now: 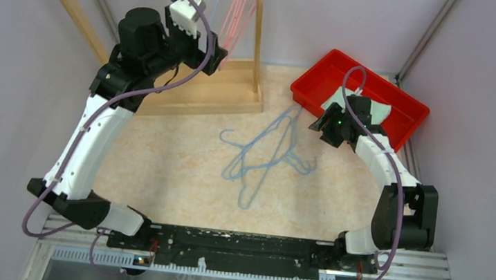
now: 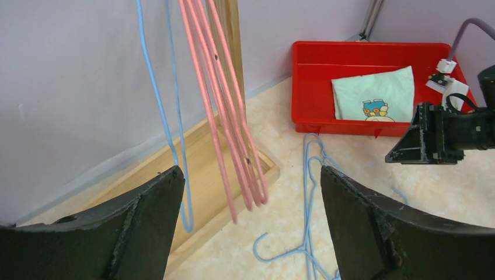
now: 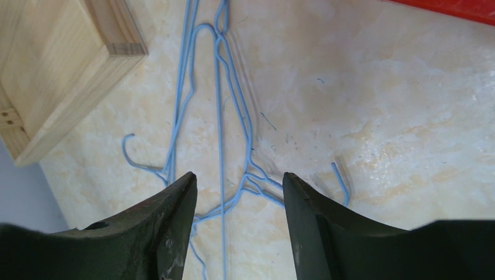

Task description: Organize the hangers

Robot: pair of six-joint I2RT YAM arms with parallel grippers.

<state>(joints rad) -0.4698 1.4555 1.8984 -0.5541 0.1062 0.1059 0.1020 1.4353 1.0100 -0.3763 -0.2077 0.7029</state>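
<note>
From above, you had the left gripper (image 1: 216, 55) raised at the wooden rack (image 1: 201, 93), just beside the pink hangers (image 1: 239, 10) that hung from it. A tangle of blue hangers (image 1: 268, 149) lay on the desk (image 1: 171, 180) between the two arms, and neither arm held any of them. Your right gripper (image 1: 318, 123) hovered by the end of the tangle nearest the red bin (image 1: 402, 104).

In the left wrist view, your left jaws stood wide apart and gripped nothing. The pink hangers hung in a close bunch just beyond them, and a lone blue hanger (image 2: 175, 134) hung to their left against the wall. The bin held a pale printed cloth (image 2: 373, 93), and part of the tangle lay on the desk just in front of the bin.

In the right wrist view, your right jaws were apart too — clamped on nothing. They were poised above the blue hangers, which lay flat on the desk with their hooks pointing different ways. A corner of the rack's base showed at the upper left.
</note>
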